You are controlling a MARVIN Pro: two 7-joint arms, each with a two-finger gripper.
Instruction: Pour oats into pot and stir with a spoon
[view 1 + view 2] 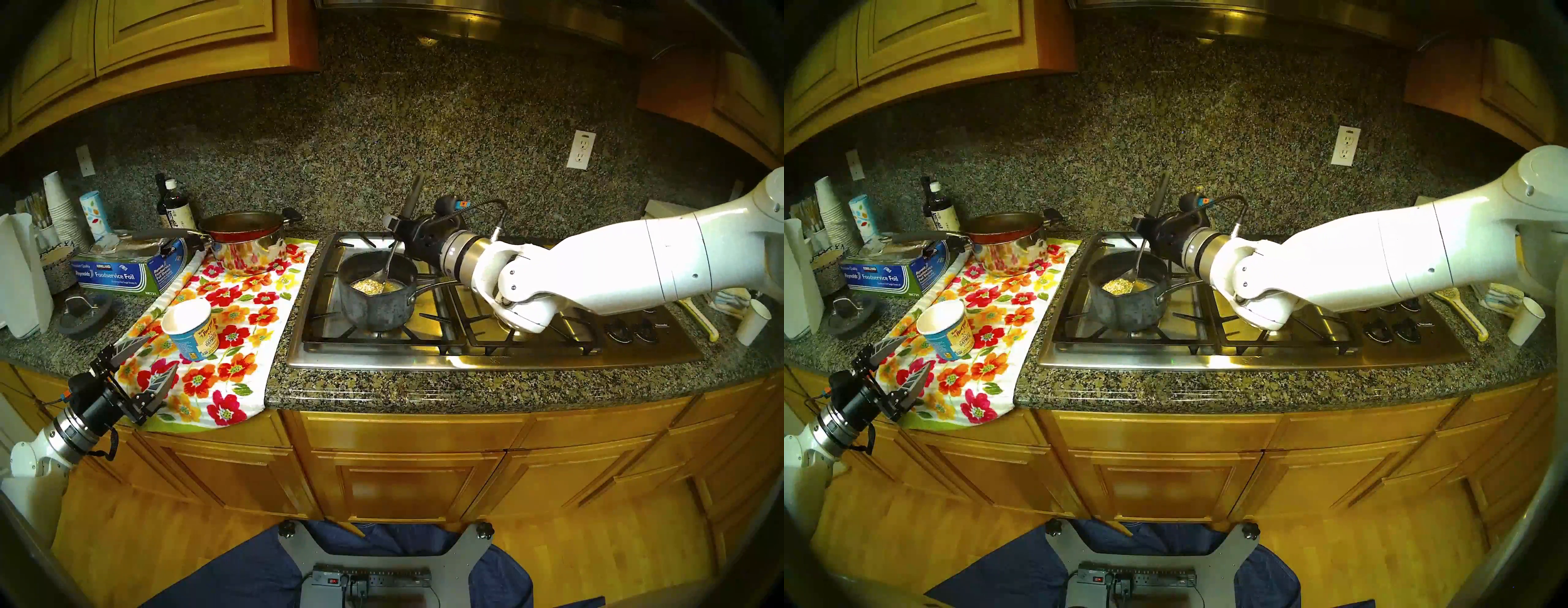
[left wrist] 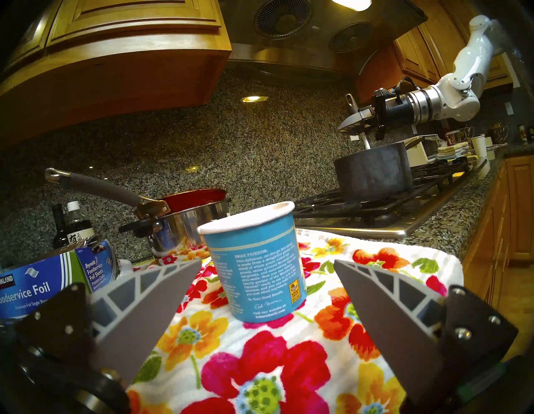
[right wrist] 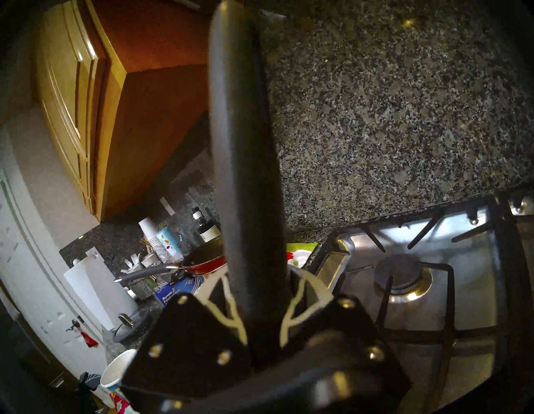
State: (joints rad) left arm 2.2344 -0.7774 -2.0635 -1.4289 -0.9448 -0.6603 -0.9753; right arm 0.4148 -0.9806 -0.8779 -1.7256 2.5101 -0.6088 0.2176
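The small dark grey pot [image 1: 377,305] sits on the front left burner, its long handle pointing right. Tan oats [image 1: 368,286] lie in its bottom. The spoon [image 1: 392,254] stands steeply in the pot with its bowl in the oats. My right gripper [image 1: 396,223] is shut on the spoon's black handle [image 3: 242,173] above the pot's far rim. The blue Oatmeal cup [image 1: 193,327] stands upright on the floral towel [image 1: 237,339]. My left gripper [image 1: 161,352] is open just in front of the cup [image 2: 257,260], touching nothing.
A red pan [image 1: 242,227] rests on a shiny steel pot on the far end of the towel. A foil box [image 1: 123,271], bottles and stacked cups crowd the back left. At the far right lie a cream ceramic spoon [image 1: 1463,310] and a white paper cup [image 1: 753,320]. Black grates cover the stove [image 1: 488,356].
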